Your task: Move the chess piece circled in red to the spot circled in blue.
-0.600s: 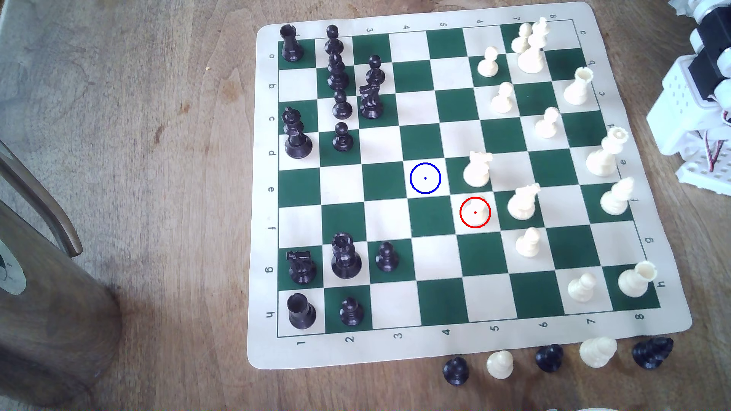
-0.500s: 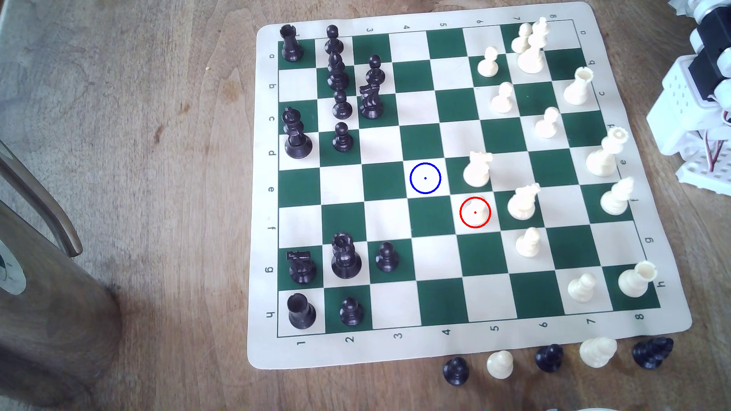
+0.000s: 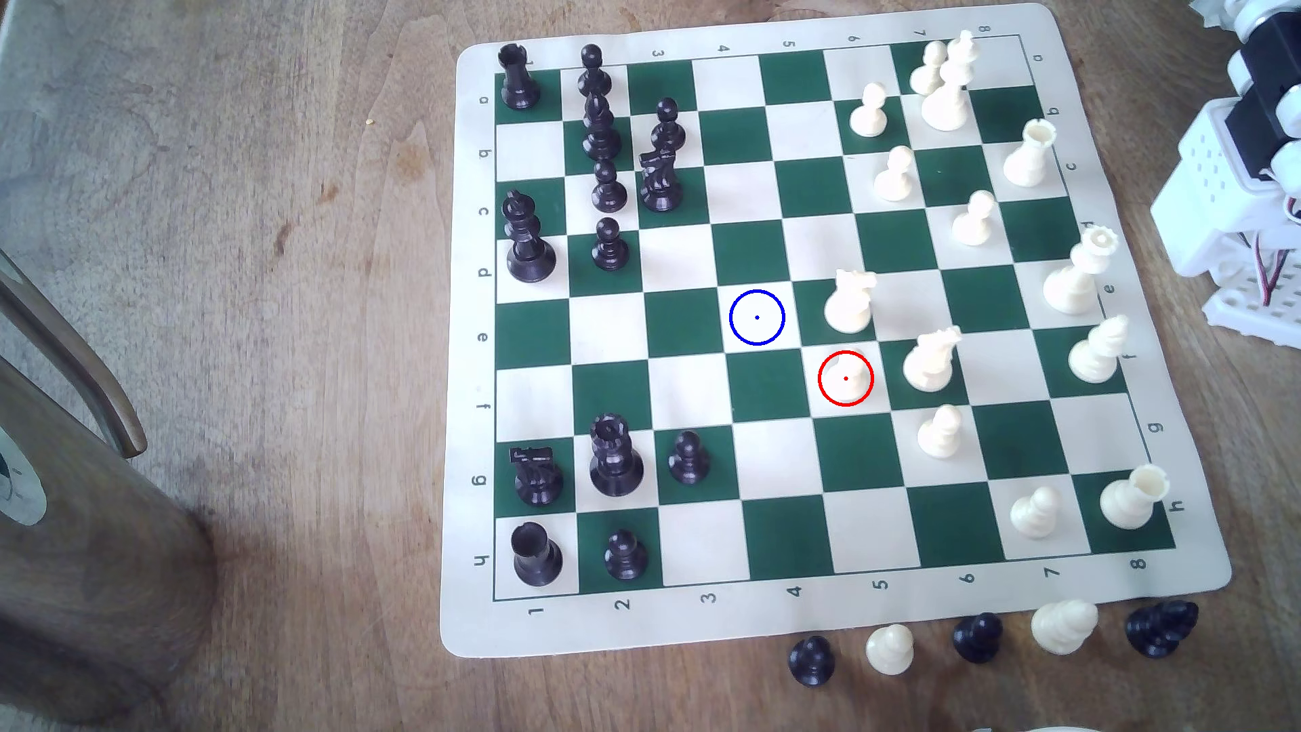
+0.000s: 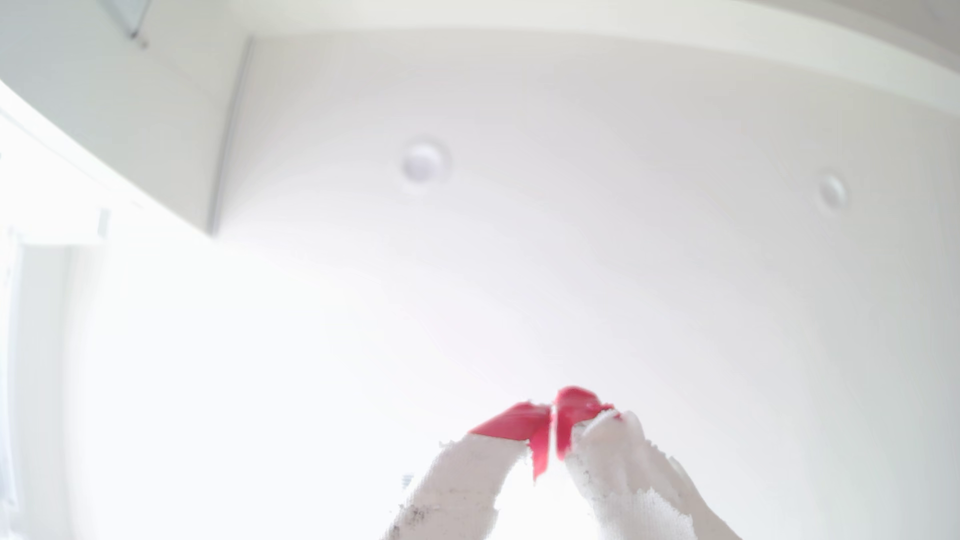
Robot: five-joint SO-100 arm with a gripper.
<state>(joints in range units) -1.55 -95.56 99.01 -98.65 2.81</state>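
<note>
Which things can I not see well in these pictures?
- The pawn in the red circle: exterior view, cream on a cream square, its outline is faint.
- The arm: exterior view, cut off by the right edge.
- The gripper: wrist view, red tips together against a glaring ceiling; its lower part is cut off by the edge.

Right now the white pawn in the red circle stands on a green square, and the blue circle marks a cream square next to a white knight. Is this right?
Not quite. In the exterior view the white pawn stands on a cream square, not a green one. The rest holds: the blue circle marks a cream square, with a white knight on the adjoining square.
</note>
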